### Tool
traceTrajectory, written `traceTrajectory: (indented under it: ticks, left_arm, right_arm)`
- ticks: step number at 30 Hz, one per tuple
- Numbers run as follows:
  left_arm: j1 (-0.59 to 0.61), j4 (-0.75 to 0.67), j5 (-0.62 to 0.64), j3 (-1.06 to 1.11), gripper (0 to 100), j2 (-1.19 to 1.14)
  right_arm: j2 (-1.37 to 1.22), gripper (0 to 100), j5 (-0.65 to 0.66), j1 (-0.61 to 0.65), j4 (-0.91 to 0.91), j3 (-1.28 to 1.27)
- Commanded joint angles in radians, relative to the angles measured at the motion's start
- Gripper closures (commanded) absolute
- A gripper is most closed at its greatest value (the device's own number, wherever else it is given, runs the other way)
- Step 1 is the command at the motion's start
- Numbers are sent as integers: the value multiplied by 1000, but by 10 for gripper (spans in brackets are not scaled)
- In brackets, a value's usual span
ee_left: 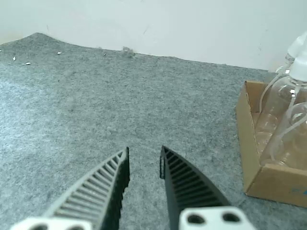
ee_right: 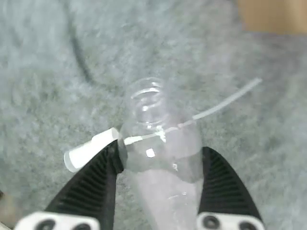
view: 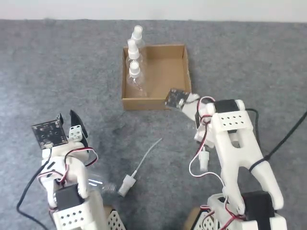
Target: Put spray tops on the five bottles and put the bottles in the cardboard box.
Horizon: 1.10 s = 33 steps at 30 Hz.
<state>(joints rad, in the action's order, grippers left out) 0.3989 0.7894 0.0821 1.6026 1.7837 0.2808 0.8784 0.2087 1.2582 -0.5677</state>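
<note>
Right gripper [ee_right: 160, 155]: fingers clamped on an uncapped clear bottle [ee_right: 152, 98], neck open, centre of the right wrist view; loose spray top [view: 127, 182] lies on the grey bench [view: 43, 72], lower centre of the high view, tube running up-right; second bottle [view: 101, 186] lies just left of it; left gripper [ee_left: 145, 152], lower left in the high view: fingers apart, nothing between them; cardboard box [view: 184, 67] upper centre; three capped bottles [view: 134, 72] along its left wall.

Left tool [ee_left: 145, 149] hangs slightly parted, right tool [ee_right: 160, 148] clasps a bottle [ee_right: 153, 112]
</note>
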Motion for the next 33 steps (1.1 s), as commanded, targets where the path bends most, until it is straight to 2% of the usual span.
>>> traceTrajectory:
  ticks: [1,8,17,26,29,33]
  left_arm:
    - [6,-29,-9,-8,898,12]
    - [6,-29,-9,-8,898,12]
    - [6,-28,-9,-8,898,12]
    - [6,-21,-31,-10,898,12]
    - [0,0,-89,-21,898,12]
    - [6,46,-98,-77,898,12]
  right_arm:
    - [48,925,-129,30,16,106]
    - [62,928,-319,113,19,146]
    - [254,925,-508,206,50,133]
    - [371,927,-617,197,-2,-2]
    - [417,925,-617,165,-15,-46]
    - [472,925,-624,67,-84,-117]
